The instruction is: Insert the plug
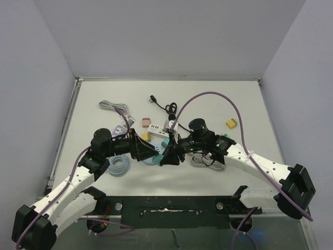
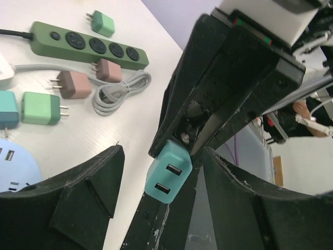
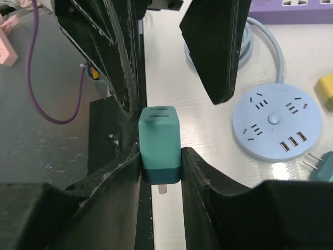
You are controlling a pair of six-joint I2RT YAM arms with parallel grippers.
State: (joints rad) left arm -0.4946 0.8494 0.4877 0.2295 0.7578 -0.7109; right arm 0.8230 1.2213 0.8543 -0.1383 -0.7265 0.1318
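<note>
The right gripper (image 3: 160, 159) has its fingers (image 3: 205, 177) clamped on the dark lower half of the teal charger (image 3: 158, 130), low in the middle of the right wrist view. The charger stands upright between them, its lighter top clear above the fingertips and a metal prong (image 3: 162, 189) showing below. The left gripper (image 2: 160, 154) has its fingers (image 2: 88, 198) spread apart on either side of the charger. One finger is just beside the charger's upper left in the right wrist view, and the other is well off at the upper right. Whether either one touches the charger cannot be told. In the left wrist view the charger's two USB slots face the camera at lower centre. To the right in the right wrist view, a round blue socket hub (image 3: 273, 122) lies flat on the white table (image 3: 166, 99). In the top view both grippers meet at mid-frame.
</note>
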